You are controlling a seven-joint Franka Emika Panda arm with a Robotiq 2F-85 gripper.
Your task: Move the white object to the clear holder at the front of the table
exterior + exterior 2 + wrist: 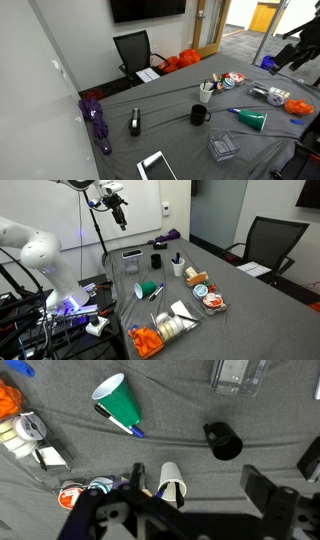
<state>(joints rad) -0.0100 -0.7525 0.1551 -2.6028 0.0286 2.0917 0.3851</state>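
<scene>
The white object [183, 310] is a flat white slab lying beside the tape rolls [172, 327]. In the wrist view it lies at the left [50, 457]. The clear holder [222, 147] sits near the table's front edge; it also shows in an exterior view [130, 267] and at the top of the wrist view [237, 375]. My gripper [121, 220] hangs high above the table, far from both. In the wrist view its fingers [200, 490] are spread wide with nothing between them.
On the grey cloth stand a green cup [118, 402], a black mug [225, 440], a white cup with pens [172, 482], an orange bag [147, 340] and a dark-screened tablet [155, 165]. A purple object [97, 120] lies at the far end, and a black chair [133, 50] stands behind.
</scene>
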